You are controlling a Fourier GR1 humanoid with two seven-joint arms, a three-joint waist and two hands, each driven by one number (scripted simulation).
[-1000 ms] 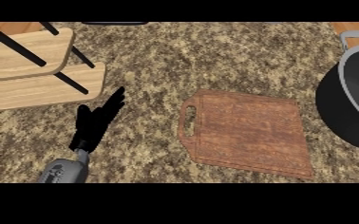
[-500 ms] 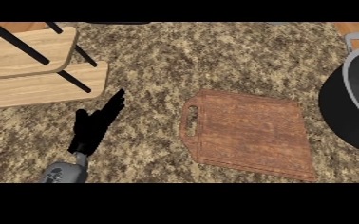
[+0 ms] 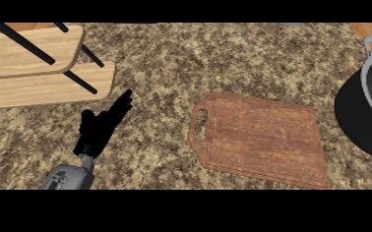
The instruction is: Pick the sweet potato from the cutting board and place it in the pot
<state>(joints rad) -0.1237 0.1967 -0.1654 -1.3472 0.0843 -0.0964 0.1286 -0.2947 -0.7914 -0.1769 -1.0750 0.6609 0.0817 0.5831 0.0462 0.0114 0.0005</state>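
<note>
A brown wooden cutting board with a handle slot lies on the speckled counter, right of centre, and nothing lies on it. No sweet potato shows anywhere in the head view. The black pot with a grey rim is cut off by the right edge. My left hand rests at the lower left with its fingers straight, pointing up and to the right, a little left of the board and holding nothing. My right hand is out of view.
A light wooden rack with two shelves and black rods stands at the upper left, just above my left hand. The granite counter stretches between the rack and the pot.
The view has shifted slightly, so the rack, board and pot sit a little to the right. My left hand keeps its pose.
</note>
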